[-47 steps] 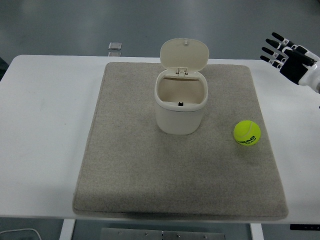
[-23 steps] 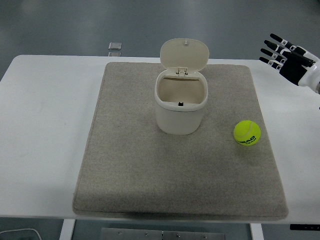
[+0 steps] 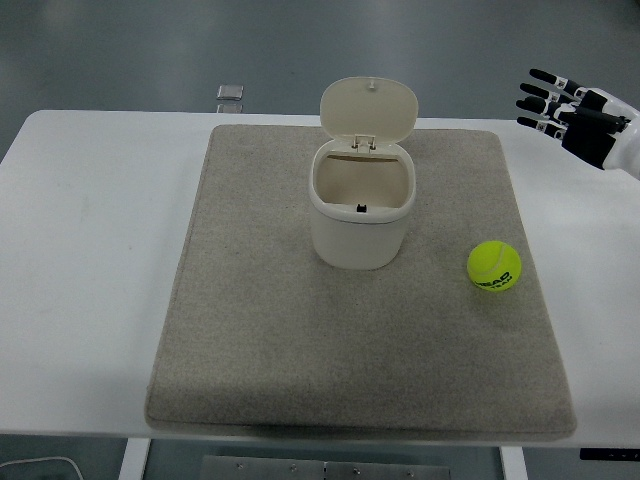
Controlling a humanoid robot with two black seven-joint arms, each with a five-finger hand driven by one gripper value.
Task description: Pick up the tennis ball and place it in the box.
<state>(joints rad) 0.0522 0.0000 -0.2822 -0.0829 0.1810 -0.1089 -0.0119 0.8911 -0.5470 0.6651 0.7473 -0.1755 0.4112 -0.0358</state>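
1. Your white flat-topped desk (image 3: 90, 250) runs across the view, its near edge at the bottom.
2. At the desk's far edge, left of centre, you have a small square silver-grey object (image 3: 230, 93); what it is cannot be told.
3. A beige rectangular fabric mat (image 3: 250, 330) covers the middle of the desk.
4. On the mat's far half, near its centre, you have a cream plastic box with rounded corners (image 3: 360, 215), standing upright, with its hinged lid (image 3: 368, 108) raised behind the opening.
5. To the right of the box and apart from it, you have a yellow-green felt tennis ball with black print (image 3: 494, 265), resting on the mat near its right edge.
6. At the upper right, your black-and-white right hand (image 3: 575, 115) hovers beyond the mat's far right corner, well apart from the ball, its fingers (image 3: 545, 77) spread apart and holding nothing.
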